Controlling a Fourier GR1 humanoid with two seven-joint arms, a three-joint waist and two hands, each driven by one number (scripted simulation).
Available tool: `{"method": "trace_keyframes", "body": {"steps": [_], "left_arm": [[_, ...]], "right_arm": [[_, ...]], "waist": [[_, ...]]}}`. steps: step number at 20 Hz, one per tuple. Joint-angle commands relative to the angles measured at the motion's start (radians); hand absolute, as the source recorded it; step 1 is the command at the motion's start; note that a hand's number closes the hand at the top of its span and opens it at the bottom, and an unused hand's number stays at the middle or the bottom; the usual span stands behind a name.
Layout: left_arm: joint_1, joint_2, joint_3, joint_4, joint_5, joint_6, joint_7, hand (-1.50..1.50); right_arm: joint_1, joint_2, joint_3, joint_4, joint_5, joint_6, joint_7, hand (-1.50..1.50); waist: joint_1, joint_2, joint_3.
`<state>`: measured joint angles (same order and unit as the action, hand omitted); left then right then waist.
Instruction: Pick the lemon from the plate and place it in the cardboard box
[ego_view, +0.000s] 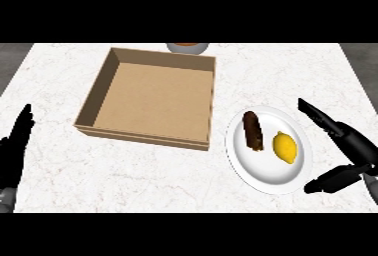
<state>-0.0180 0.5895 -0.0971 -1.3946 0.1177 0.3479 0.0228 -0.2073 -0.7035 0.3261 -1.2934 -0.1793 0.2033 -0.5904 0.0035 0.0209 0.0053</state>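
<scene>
A yellow lemon (285, 147) lies on the right half of a white plate (267, 175), beside a dark brown bar-shaped food item (254, 131). To the plate's left stands an open cardboard box (151, 97) with nothing in it. My right hand (347, 145) is open just right of the plate, fingers stretched toward the far side and thumb pointing at the plate's near rim; it does not touch the lemon. My left hand (15, 142) rests open at the view's left edge, fingers up.
A grey bowl-like object (185, 47) with something brown inside sits right behind the box's far wall. The counter top (111, 175) is white marble; its side edges and dark floor show at the upper corners.
</scene>
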Motion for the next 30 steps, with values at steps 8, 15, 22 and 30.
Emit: {"method": "trace_keyframes", "body": {"steps": [8, 15, 22, 30], "left_arm": [[-0.136, -0.006, -0.034, 0.067, -0.059, -0.030, 0.050, 0.00], [-0.111, -0.025, -0.035, 0.070, -0.085, -0.014, 0.058, 0.00], [-0.075, -0.057, -0.027, 0.071, -0.106, -0.016, 0.025, 0.00], [-0.106, -0.010, 0.057, 0.073, -0.103, -0.097, 0.070, 0.00]], "right_arm": [[-0.173, -0.061, 0.003, 0.476, 0.241, 0.072, -0.508, -1.50], [-0.283, -0.119, 0.158, 0.498, 0.515, -0.008, -0.425, -1.50], [-0.411, -0.064, 0.254, 0.513, 0.694, 0.048, -0.254, -1.50], [-0.473, 0.085, 0.250, 0.599, 0.840, 0.055, -0.161, -1.50]], "waist": [[0.029, -0.004, -0.001], [0.026, -0.013, -0.004], [0.013, -0.018, -0.005], [0.006, -0.021, -0.005]]}}
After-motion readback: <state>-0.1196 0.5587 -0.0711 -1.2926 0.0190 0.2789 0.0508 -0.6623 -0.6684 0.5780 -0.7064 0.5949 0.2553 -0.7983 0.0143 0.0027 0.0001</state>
